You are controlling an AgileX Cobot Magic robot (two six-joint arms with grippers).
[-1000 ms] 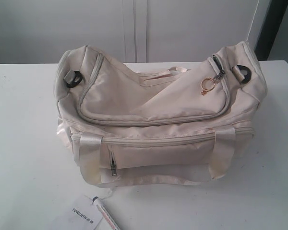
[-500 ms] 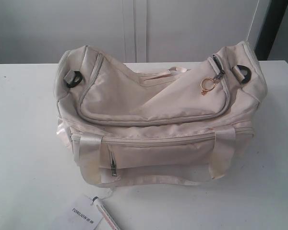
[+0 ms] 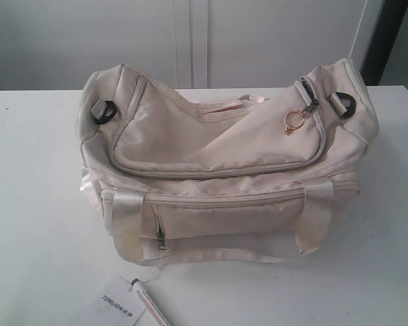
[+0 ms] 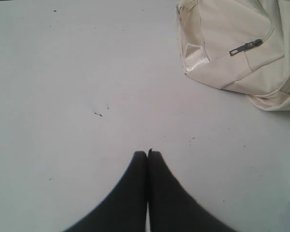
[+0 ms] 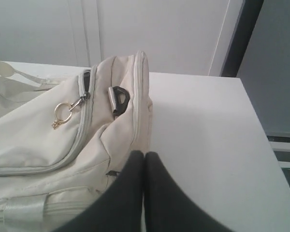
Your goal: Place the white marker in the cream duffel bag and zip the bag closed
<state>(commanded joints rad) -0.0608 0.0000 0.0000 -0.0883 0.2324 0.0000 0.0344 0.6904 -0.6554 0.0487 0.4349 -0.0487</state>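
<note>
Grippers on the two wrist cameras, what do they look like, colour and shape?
Both look alike. The left gripper and the right gripper each have two plain matte black fingers, broad at the base and tapering to narrow rounded tips. No cables, markings or labels show, and the arms themselves are out of view.

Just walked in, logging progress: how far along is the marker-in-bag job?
Done: nothing yet. The white marker lies on the table outside the cream duffel bag, whose top zip looks closed. In hand: nothing; the left gripper and right gripper are both shut, empty. Left: unzip the bag, put the marker in, zip it closed.
</note>
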